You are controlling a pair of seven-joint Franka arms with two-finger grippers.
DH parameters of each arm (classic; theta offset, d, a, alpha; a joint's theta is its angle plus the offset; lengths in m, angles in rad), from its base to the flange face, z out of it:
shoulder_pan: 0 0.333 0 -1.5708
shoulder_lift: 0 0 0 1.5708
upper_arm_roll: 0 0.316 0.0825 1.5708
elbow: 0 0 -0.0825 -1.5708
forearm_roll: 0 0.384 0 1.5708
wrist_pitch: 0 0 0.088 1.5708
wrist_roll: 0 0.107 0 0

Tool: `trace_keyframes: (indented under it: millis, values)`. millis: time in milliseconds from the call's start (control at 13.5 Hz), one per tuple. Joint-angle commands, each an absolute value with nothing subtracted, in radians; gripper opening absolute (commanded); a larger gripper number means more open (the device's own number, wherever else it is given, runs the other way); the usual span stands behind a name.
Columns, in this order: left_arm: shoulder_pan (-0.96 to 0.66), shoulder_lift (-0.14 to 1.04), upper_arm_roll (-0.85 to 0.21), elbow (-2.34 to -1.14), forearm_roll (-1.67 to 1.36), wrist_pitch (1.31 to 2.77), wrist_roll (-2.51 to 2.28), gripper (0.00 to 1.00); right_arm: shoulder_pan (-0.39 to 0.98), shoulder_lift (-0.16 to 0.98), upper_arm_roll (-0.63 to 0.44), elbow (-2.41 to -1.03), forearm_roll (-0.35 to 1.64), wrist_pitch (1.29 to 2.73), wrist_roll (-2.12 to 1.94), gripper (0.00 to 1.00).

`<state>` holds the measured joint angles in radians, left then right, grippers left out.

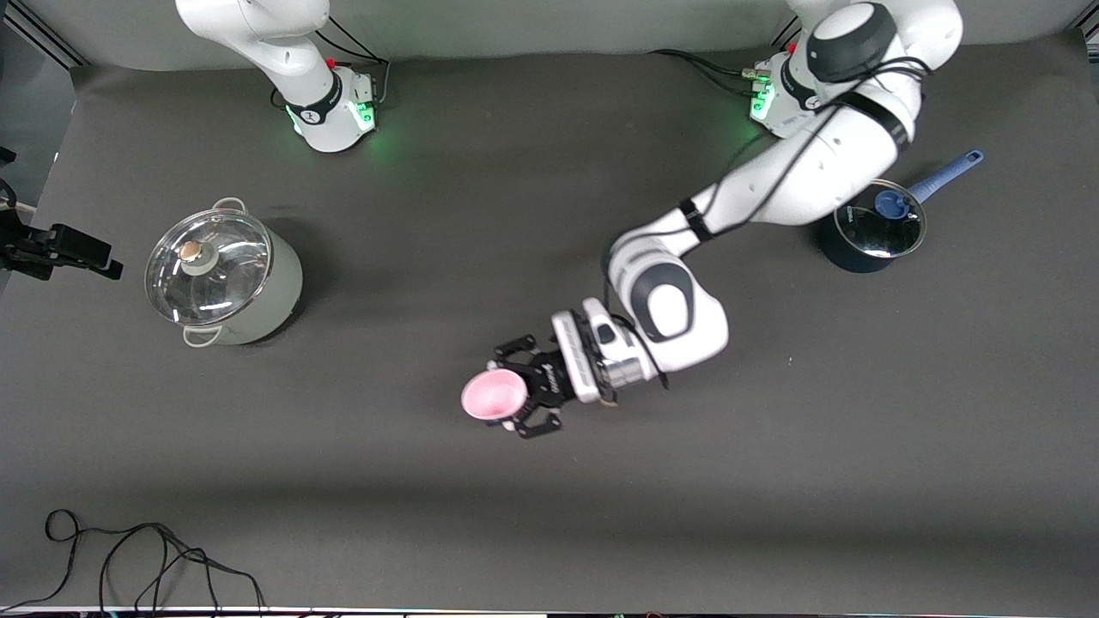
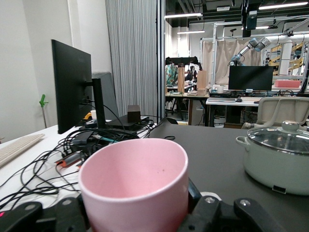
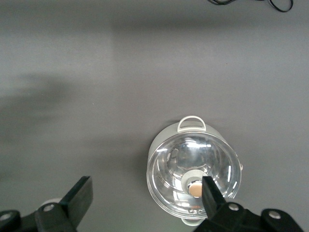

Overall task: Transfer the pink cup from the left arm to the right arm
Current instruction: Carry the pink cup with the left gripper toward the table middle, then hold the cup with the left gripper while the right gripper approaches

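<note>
the left gripper [image 1: 515, 396] is clamped on the pink cup [image 1: 494, 396] above the tabletop's [image 1: 549, 515] middle, while the right gripper [image 3: 145, 198] waits spread wide to the left of the lidded pot [image 3: 193, 176].

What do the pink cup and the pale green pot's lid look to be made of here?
Pink cup: likely plastic, matte and opaque, with a thick, evenly coloured rim. Pot lid: clear glass by the look of it, glossy with bright reflections, with a metal-looking rim.

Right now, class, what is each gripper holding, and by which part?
The left gripper holds the pink cup by its sides, fingers clamped across the body. The right gripper, open to the left of the lidded pot, holds nothing.
</note>
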<state>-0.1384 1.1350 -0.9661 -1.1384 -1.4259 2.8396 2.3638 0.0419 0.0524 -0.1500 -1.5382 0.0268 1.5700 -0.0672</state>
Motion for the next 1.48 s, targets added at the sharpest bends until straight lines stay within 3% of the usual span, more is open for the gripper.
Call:
trace_keyframes:
  millis: [0, 222, 665, 961, 1405]
  values:
    - [-0.257, 1.124, -0.956, -1.037, -1.447, 2.928, 2.298, 0.0, 0.051, 0.041, -0.141, -1.511, 0.043, 1.562, -0.035, 1.0]
    - [-0.385, 1.12, -0.951, -0.93, -1.445, 3.069, 2.229, 0.0, 0.054, 0.054, -0.132, -1.462, 0.112, 1.563, 0.04, 1.0]
    - [-0.524, 1.115, -0.948, -0.844, -1.44, 3.258, 2.201, 0.0, 0.211, 0.06, -0.117, -1.402, 0.106, 1.563, 0.225, 1.0]
    - [-0.546, 1.115, -0.945, -0.819, -1.44, 3.277, 2.197, 0.0, 0.33, 0.084, -0.117, -1.379, 0.1, 1.578, 0.368, 1.0]
    - [-0.545, 1.114, -0.94, -0.819, -1.44, 3.277, 2.197, 0.0, 0.376, 0.121, -0.109, -1.373, 0.114, 1.603, 0.42, 1.0]
